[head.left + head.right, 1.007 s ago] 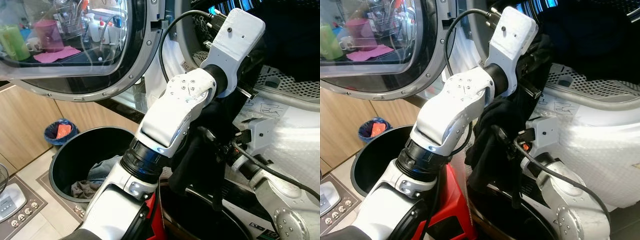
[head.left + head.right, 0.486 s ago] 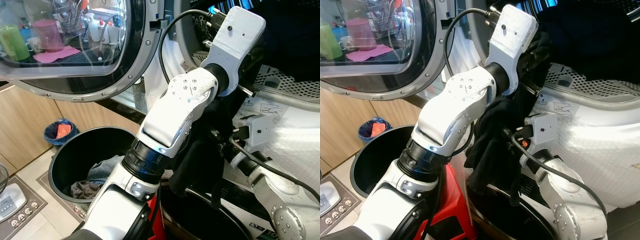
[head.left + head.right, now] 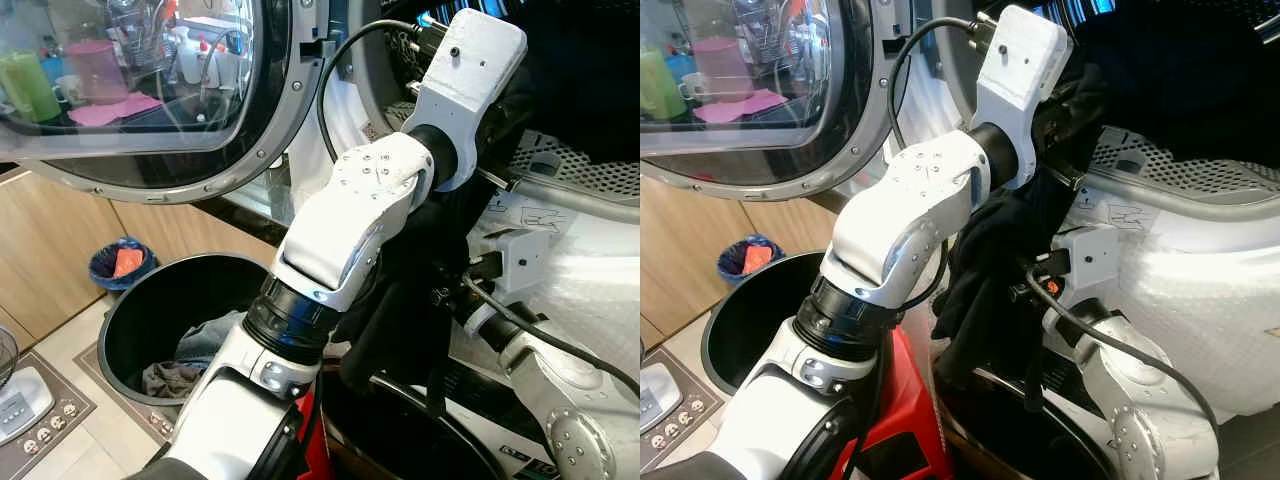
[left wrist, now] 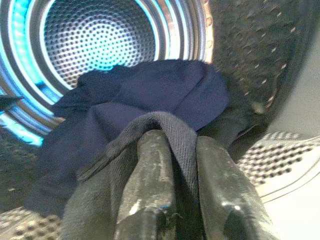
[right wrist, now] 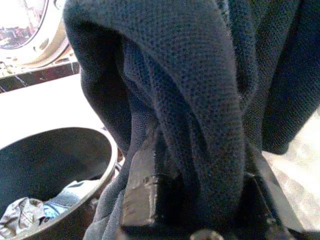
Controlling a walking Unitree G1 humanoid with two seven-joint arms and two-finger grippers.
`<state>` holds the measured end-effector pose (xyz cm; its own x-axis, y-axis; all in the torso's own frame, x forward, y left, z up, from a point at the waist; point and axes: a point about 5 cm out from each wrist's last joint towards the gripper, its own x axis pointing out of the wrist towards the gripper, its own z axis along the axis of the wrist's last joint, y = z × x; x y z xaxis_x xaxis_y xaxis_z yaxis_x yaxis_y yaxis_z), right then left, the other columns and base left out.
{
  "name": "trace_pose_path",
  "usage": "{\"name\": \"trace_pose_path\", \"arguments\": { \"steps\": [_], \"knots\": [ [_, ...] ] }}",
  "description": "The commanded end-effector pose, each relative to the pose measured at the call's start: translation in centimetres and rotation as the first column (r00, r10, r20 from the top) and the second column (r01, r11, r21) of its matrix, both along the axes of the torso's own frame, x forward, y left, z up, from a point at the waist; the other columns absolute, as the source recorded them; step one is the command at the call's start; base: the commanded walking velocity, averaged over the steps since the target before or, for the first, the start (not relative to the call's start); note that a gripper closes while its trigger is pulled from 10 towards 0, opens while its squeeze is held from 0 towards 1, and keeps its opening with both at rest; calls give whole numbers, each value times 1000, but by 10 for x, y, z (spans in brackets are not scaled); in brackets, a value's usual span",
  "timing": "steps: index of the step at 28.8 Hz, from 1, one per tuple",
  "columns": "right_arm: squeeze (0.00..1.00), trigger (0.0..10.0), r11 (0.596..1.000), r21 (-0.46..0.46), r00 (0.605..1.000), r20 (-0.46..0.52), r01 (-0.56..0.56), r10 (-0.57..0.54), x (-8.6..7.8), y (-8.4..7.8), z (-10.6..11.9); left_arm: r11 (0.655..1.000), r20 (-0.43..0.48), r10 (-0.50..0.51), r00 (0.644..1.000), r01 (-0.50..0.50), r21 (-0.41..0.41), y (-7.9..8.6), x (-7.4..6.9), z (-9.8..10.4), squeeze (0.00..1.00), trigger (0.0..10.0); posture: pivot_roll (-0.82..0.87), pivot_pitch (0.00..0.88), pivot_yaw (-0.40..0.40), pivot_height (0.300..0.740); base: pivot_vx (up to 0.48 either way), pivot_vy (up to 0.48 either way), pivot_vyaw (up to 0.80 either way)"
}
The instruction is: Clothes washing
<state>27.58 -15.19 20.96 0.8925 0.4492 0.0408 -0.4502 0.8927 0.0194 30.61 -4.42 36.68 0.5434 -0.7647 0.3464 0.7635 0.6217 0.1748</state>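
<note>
My left arm (image 3: pixel 370 200) reaches up into the mouth of the washing machine. Its gripper (image 4: pixel 182 145) is shut on a fold of a dark grey garment (image 3: pixel 990 270) at the drum's edge. That garment hangs down from there over my right gripper (image 5: pixel 200 170), which sits lower, just in front of the machine's white rim (image 3: pixel 1200 270). Dark knit cloth drapes thickly over it. A navy blue garment (image 4: pixel 145 95) lies inside the lit perforated drum (image 4: pixel 100 35).
The round glass door (image 3: pixel 150 90) stands open on my left. Below it a black bin (image 3: pixel 130 320) holds several clothes (image 3: pixel 195 350). A black basket rim (image 3: pixel 400 400) is right under my arms. A small blue-lined bin (image 3: pixel 118 262) stands by wooden cabinets.
My right wrist rose a little, then eased back. My left wrist tipped slightly higher toward the drum. The dark garment stays held.
</note>
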Motion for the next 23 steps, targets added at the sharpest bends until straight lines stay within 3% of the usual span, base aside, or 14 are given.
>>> {"name": "trace_pose_path", "arguments": {
  "steps": [1, 10, 15, 23],
  "knots": [
    [0, 0, 1000, 2, 1000, -8, 0, 0, -1, -3, 0, 999, 36, -45, 998, 45, -18, -2, -8, 14, 1000, 10000, 0, 100, 41, 740, 0, 0, 0],
    [0, 0, 1000, -5, 1000, 1, -9, 9, -3, -13, 1, 996, 51, -94, 994, 94, 8, 0, -12, 11, 1000, 10000, 1, 95, 41, 740, 0, 0, 0],
    [0, 0, 1000, -12, 1000, -1, 10, -10, -3, -36, 3, 985, 17, -165, 986, 164, 56, 7, -12, 3, 1000, 10000, 3, 88, 41, 740, 0, 0, 0],
    [0, 0, 998, -37, 998, 43, 42, -40, -4, -61, 9, 977, -56, -172, 983, 178, 116, 25, -7, -12, 1000, 10000, 6, 83, 38, 740, 0, 0, 0]
  ]
}}
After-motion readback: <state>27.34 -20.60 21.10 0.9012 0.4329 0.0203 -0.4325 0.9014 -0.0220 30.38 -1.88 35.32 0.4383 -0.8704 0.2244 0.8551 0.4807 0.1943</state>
